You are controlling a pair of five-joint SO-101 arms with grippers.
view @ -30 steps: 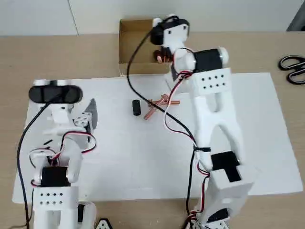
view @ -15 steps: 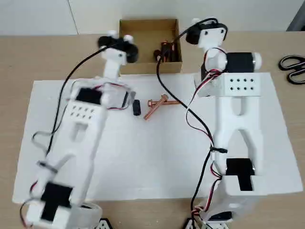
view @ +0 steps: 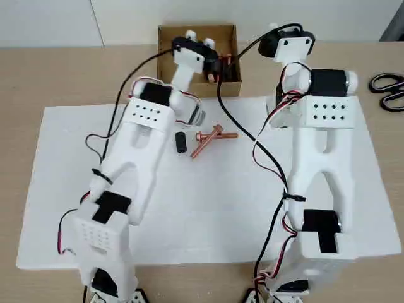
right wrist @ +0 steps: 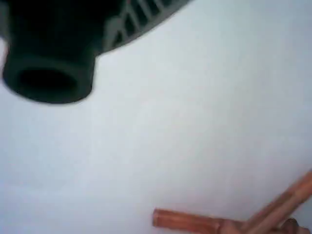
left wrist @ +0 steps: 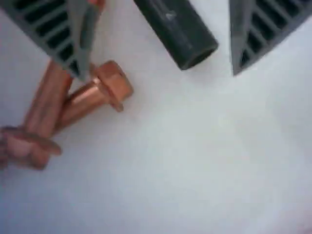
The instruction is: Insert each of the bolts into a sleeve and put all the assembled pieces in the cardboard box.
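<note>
High view: the cardboard box stands at 12 o'clock on the bench, with a copper-and-dark piece inside it; on the white sheet the sleeve lies loose, just at 9 o'clock of the two crossed bolts; the left arm stretches from 7 o'clock over the sleeve; the right arm stands along the 3 o'clock side; scissors lie at 2 o'clock, well apart.

Left wrist view: the left fingers are spread wide and hold nothing; the sleeve lies between them, touching neither; one finger's tip hangs over the head of the nearer of the bolts.

Right wrist view: a dark tube, by its look a sleeve, sits close beside the ribbed right fingers; how far open they are, and whether they grip it, I cannot tell; the bolts lie beyond on the sheet.

Risks, as I judge them: closing now could trap the bolt head along with the sleeve, or shove the crossed bolts askew; the round sleeve could roll out under an off-centre squeeze; both arms working near the pile could collide.
</note>
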